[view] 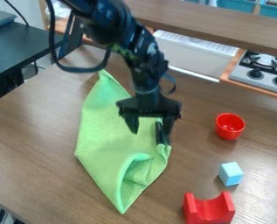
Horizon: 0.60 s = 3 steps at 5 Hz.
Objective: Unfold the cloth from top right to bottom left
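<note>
Bench (29, 144): wood-grain top, our green cloth (99, 127) on it, lower end folded over.
Pincer (150, 136): fingers spread at the cloth's right side; we see no grip.
Fold (141, 158): closing off the edge, we'd likely miss or pinch both layers.
Pull down-left: nothing pins the cloth, so it may slide whole, still creased.

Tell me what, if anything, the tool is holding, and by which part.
Nothing, it appears: the tool is open, its fingertips apart at the picture-right side of the green cloth.
</note>
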### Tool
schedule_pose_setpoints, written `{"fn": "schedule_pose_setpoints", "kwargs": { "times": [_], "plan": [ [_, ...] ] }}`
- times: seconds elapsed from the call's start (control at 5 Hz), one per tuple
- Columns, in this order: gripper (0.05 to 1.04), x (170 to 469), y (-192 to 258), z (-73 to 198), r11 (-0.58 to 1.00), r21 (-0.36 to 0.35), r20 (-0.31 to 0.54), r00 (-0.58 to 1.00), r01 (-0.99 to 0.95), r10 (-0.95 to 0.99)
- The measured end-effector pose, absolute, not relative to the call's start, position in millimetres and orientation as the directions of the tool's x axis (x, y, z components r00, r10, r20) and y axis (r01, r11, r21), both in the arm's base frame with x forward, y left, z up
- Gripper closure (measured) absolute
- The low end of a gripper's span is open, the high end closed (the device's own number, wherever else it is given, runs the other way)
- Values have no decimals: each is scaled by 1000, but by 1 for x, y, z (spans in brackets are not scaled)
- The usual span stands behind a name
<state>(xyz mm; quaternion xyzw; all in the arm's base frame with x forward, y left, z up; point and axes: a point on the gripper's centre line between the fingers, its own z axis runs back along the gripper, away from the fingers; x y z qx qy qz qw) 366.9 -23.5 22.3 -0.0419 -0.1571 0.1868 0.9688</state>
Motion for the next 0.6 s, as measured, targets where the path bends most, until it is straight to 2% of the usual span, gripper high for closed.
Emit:
{"fn": "schedule_pose_setpoints", "kwargs": {
  "times": [0.2,0.6],
  "plan": [
    [127,369,-25,10,908,-156,282,863,-389,418],
    [699,376,-25,4,891,-171,277,848,-420,452]
  ]
}}
